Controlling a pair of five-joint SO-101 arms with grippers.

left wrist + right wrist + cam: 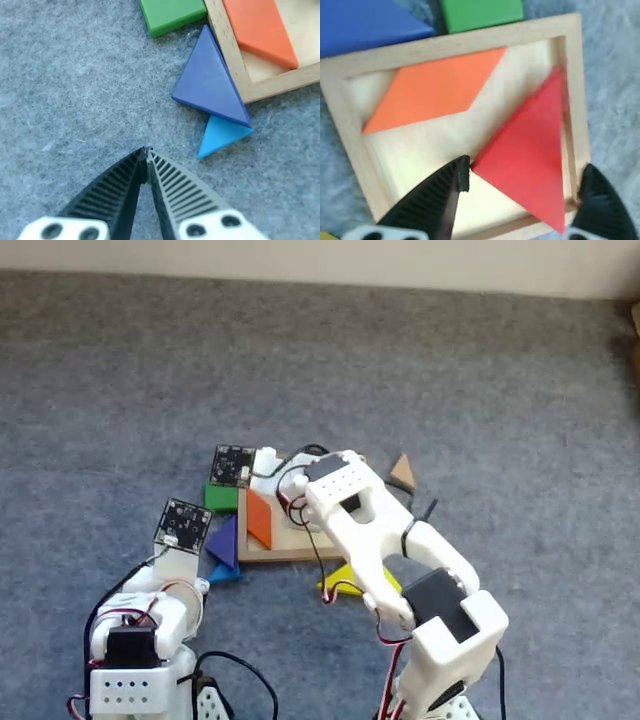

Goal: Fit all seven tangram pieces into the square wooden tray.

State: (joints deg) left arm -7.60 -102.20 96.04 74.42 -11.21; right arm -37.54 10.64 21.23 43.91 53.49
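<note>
Right tool (526, 172) spread around red triangle (535, 135) in tray (450, 42); left tool (146, 153) closed, empty

Soft, even light covers the grey worktop (480, 390) in the high view, leaving only faint, diffuse shadows beneath the arms. In the right wrist view the bare floor of the wooden tray (435, 145) is brightly lit, with a thin shadow along its inner wall.
</note>
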